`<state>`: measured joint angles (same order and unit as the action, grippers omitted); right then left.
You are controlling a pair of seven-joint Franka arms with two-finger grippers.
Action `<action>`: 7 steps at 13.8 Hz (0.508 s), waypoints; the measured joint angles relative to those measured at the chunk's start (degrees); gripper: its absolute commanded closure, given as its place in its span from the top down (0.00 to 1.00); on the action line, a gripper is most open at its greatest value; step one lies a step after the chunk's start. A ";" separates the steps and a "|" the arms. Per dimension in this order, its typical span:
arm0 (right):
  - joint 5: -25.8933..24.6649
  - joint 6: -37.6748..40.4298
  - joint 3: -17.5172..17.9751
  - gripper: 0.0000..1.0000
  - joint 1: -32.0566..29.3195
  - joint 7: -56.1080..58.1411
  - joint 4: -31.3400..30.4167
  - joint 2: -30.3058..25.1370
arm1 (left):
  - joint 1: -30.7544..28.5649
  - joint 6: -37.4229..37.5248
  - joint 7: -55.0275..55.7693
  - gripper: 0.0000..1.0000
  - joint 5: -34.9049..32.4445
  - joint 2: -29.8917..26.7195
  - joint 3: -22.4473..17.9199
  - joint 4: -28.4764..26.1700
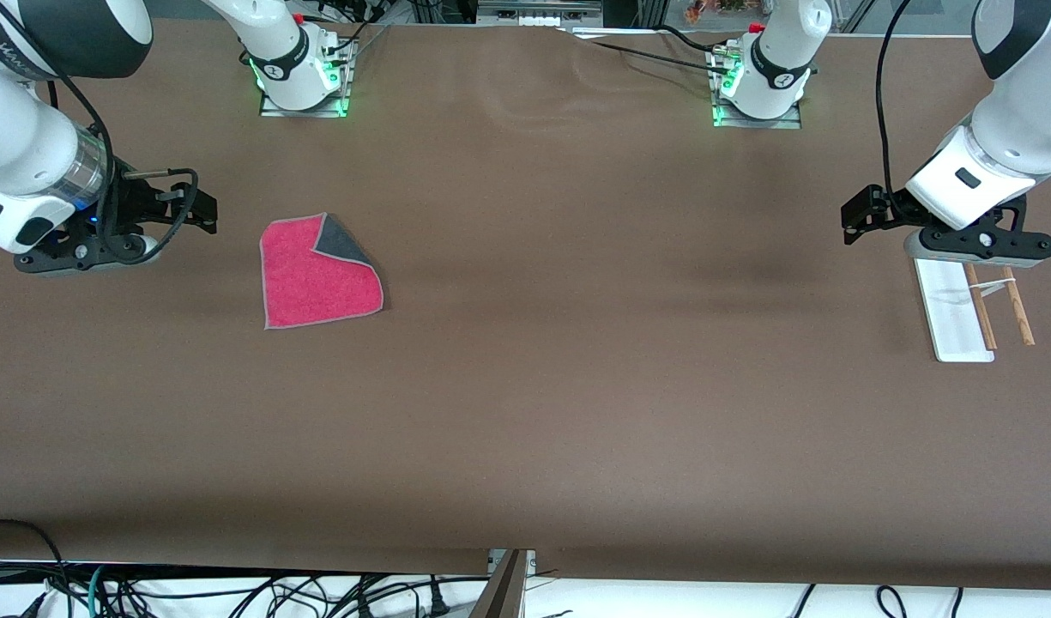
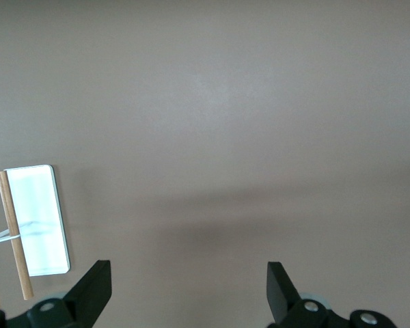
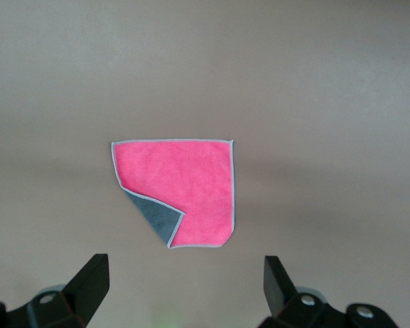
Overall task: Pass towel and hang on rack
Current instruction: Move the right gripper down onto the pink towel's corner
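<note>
The towel (image 1: 319,276) lies flat on the table toward the right arm's end, pink-red side up, with one corner folded over to show dark grey. In the right wrist view the towel (image 3: 184,181) lies ahead of the open, empty right gripper (image 3: 186,270). That right gripper (image 1: 201,211) hangs over bare table beside the towel. The rack (image 1: 950,313), a white base with two thin wooden rods, lies toward the left arm's end. The left gripper (image 1: 855,221) is open and empty over bare table beside the rack (image 2: 39,219). Its fingers (image 2: 96,280) stand wide apart.
A brown cover spreads over the whole table (image 1: 576,386). Both arm bases (image 1: 302,69) stand along the edge farthest from the front camera. Loose cables (image 1: 233,592) lie below the table's nearest edge.
</note>
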<state>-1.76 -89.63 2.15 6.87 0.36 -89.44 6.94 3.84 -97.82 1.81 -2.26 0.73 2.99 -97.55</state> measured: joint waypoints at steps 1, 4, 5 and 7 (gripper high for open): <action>0.00 -0.07 0.03 1.00 0.05 0.00 -0.07 0.29 | 0.00 0.00 0.00 1.00 0.00 0.00 0.00 0.00; 0.08 -2.59 0.13 1.00 1.48 -1.82 -1.02 3.11 | 0.00 0.00 0.00 1.00 0.00 0.00 0.00 0.00; 0.13 -4.87 0.16 1.00 2.29 -3.49 -2.00 4.58 | 0.00 0.00 0.00 1.00 0.00 0.00 0.00 0.00; 0.25 -10.89 0.26 1.00 4.69 -7.03 -4.77 7.96 | 0.00 0.00 0.00 1.00 0.00 0.00 0.00 0.00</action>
<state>-1.51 -100.52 2.41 11.56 -6.67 -94.22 14.90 3.84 -97.82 1.81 -2.26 0.73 2.99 -97.55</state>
